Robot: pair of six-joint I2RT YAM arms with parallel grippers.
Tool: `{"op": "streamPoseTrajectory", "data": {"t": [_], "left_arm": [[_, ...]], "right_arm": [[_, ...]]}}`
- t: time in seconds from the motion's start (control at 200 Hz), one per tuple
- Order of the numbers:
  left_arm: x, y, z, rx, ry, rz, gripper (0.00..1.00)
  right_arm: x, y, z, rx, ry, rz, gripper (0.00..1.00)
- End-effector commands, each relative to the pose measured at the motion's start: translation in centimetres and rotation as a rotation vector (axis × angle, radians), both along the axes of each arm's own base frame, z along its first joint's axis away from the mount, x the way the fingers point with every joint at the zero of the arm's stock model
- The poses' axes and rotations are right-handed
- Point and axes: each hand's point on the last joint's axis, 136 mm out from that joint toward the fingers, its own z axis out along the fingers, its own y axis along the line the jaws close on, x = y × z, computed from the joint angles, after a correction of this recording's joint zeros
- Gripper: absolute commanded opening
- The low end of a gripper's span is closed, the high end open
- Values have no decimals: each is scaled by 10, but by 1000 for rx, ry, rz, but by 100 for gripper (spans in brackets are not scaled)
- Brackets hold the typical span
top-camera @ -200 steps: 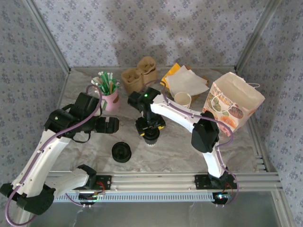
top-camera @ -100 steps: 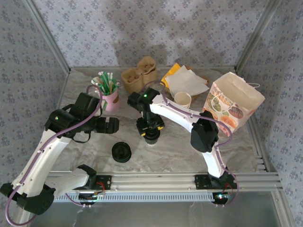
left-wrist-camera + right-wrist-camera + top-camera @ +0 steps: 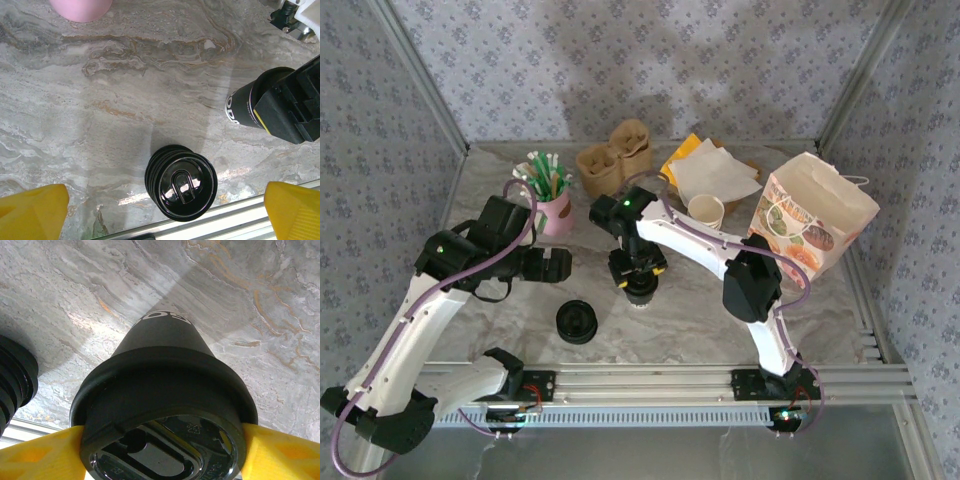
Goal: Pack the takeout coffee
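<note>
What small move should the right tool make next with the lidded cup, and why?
Probably a short, straight lift. The right tool has both yellow fingers against the lid rim of the takeout coffee, which stands on the table; the paper bag is off to the right.

The right gripper [image 3: 160,452] has yellow fingers [image 3: 35,457]; between them the takeout coffee [image 3: 165,355] is black, white-lettered; beside it, a black lid pile [image 3: 15,375]; table [image 3: 260,300] grey marble, orange-veined.
</note>
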Motion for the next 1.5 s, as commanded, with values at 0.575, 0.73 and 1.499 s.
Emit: {"op": "streamPoseTrajectory", "data": {"t": [0.575, 0.73, 1.499], "left_arm": [[0, -5, 12, -34, -24, -10, 100], [1, -5, 13, -34, -31, -15, 100], [8, -9, 17, -32, -32, -13, 100]], "right_arm": [[3, -23, 15, -47, -32, -65, 72], [-4, -29, 25, -33, -41, -75, 72], [-96, -75, 20, -39, 1, -24, 73]]}}
